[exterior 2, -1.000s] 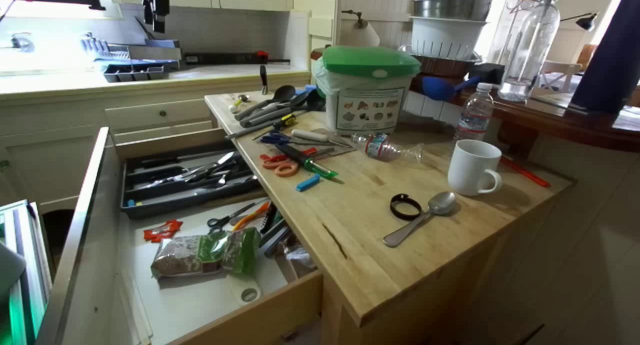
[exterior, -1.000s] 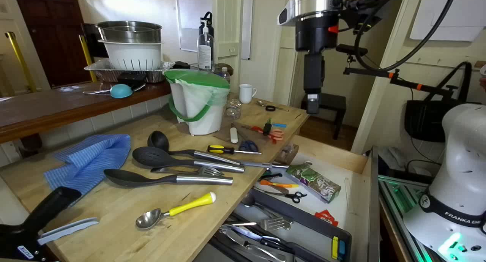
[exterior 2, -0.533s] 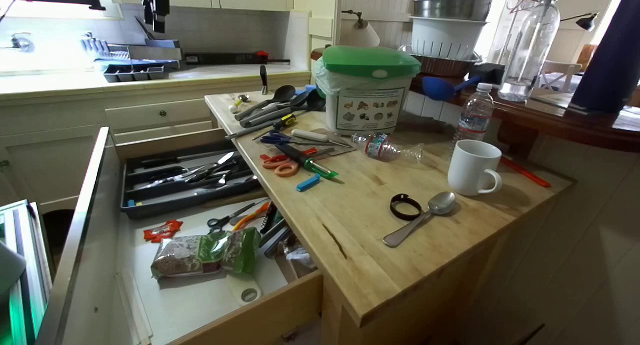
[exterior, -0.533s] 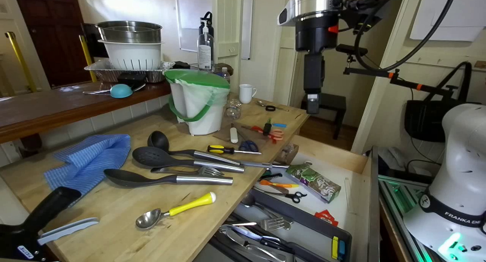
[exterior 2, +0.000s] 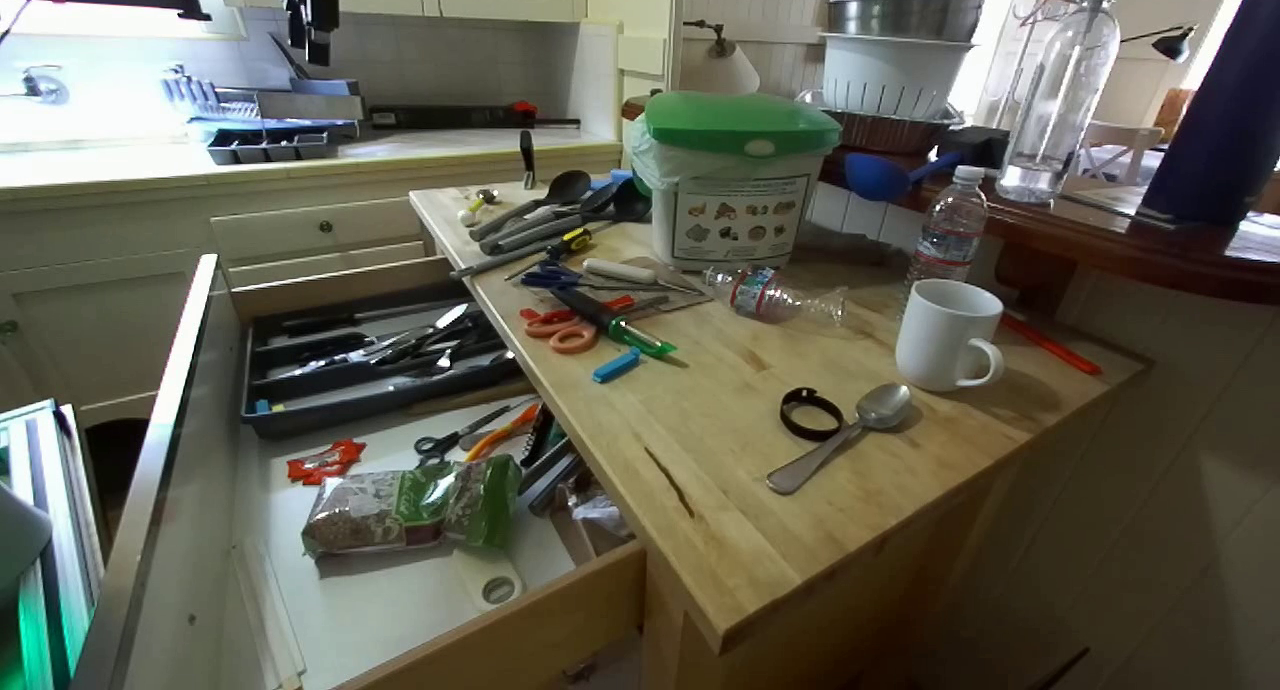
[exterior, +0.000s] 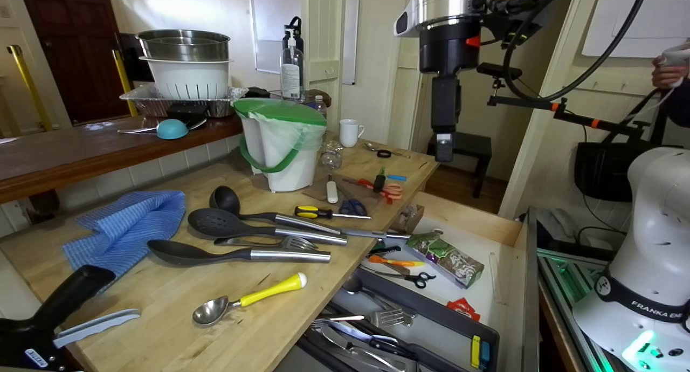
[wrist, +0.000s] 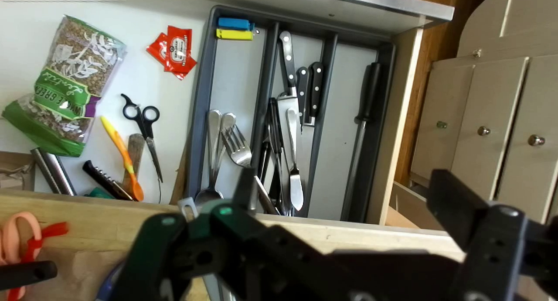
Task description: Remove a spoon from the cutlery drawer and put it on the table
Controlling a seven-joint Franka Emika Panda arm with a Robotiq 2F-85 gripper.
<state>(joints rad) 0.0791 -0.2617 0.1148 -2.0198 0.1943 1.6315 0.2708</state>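
The cutlery drawer (wrist: 405, 118) is pulled open beside the table; it also shows in both exterior views (exterior: 531, 286) (exterior 2: 170, 400). In its dark tray, the left compartment in the wrist view holds a spoon (wrist: 208, 195), bowl at the worktop edge, beside another handle and a fork (wrist: 237, 148). A spoon bowl also shows in an exterior view (exterior: 353, 283). The table (exterior: 172, 307) (exterior 2: 740, 530) bears a metal spoon (exterior 2: 838, 440) near a white mug. My gripper (wrist: 343, 179) is open and empty, fingers wide apart, high above the drawer and table edge in both exterior views (exterior: 444, 152) (exterior 2: 312, 50).
Ladles, a yellow-handled scoop (exterior: 248, 299), a screwdriver, scissors and a blue cloth (exterior: 129, 226) lie on the table. A green-lidded bucket (exterior: 285, 151) and a mug (exterior 2: 948, 335) stand there. The drawer also holds knives (wrist: 292, 118), black scissors and a green bag (wrist: 65, 87).
A person's hand with a white controller has come in at the right edge of an exterior view. The arm, gripper and utensils have not visibly moved.
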